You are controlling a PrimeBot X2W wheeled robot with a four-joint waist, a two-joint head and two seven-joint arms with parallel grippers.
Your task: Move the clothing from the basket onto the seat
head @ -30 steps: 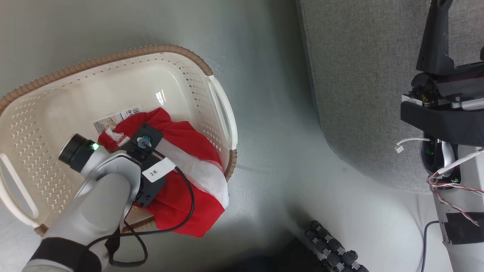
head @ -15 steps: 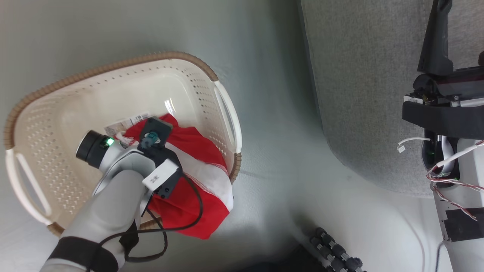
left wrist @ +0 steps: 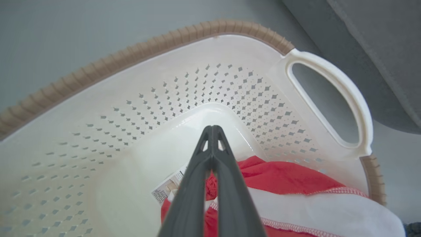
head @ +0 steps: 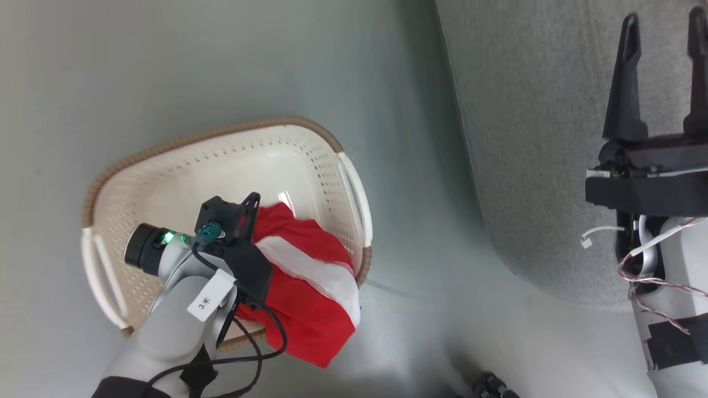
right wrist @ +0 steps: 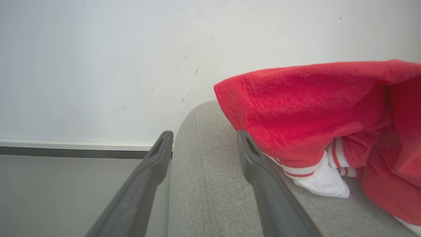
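Left gripper (head: 252, 200) closed and empty over the red clothing (head: 310, 298) in the basket (head: 182, 166); fabric drapes over the rim. Right gripper (head: 664, 19) wide open above the seat (head: 531, 138).

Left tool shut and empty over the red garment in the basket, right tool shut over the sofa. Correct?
Not quite: the right tool is open, fingers well apart over the grey sofa, as the right wrist view shows. The left tool is shut and empty over the red garment in the basket.

Red/wht clothing (head: 310, 298), cream perforated brown-rimmed basket (head: 221, 166), grey woven seat (head: 525, 138).
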